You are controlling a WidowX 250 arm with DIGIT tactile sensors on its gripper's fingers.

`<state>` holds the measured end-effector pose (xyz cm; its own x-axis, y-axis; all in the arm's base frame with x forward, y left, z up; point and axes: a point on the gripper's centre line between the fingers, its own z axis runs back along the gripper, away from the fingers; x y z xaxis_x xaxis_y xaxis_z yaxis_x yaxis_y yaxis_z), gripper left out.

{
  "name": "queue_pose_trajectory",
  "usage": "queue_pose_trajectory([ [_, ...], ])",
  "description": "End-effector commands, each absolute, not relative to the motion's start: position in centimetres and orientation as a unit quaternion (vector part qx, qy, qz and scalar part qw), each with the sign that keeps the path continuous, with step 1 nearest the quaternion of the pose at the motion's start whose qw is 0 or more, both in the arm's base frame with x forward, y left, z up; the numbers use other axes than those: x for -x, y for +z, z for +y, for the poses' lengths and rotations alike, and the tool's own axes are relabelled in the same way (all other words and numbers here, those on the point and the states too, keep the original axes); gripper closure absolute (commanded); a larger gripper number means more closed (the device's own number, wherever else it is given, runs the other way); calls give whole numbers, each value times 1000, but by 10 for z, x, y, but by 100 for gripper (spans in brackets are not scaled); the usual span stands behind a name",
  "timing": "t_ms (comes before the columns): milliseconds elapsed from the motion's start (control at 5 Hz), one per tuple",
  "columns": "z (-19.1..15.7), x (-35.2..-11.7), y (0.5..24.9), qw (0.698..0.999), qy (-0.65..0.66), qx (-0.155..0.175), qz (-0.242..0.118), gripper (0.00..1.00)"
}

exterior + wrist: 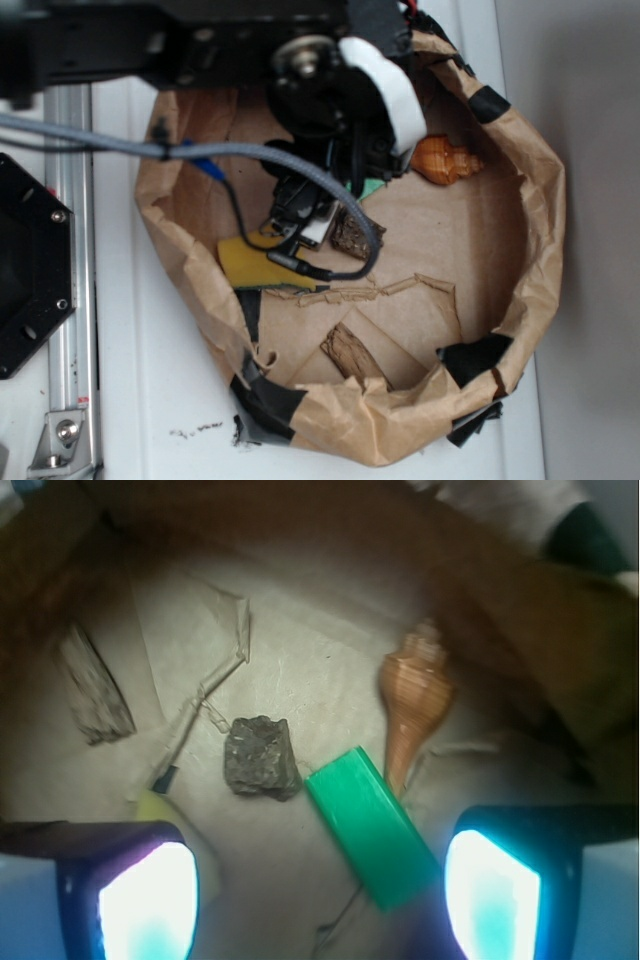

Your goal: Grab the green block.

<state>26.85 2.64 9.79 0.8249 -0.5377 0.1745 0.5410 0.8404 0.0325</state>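
Exterior: arm hides most of green block, only a sliver shows. Sponge partly under cable. Wrist: fingers cut off at bottom edge, glare-washed.

Soft, even daylight outside; wrist view dim-edged, centre bright, overexposed glowing pads, slight blur.

Between the fingers, the green block lies reachable; dark rock and shell crowd just beyond.
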Motion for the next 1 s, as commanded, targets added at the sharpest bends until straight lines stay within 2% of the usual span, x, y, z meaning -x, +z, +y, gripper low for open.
queue_pose_trajectory([
  [0,47,-288,72,942,-321,-52,-84,0],
  [200,43,-280,50,936,-341,-60,-65,0],
  [400,38,-271,44,934,-349,-54,-59,0],
  [600,40,-278,37,936,-343,-42,-66,0],
  [800,39,-278,18,933,-355,-37,-41,0],
])
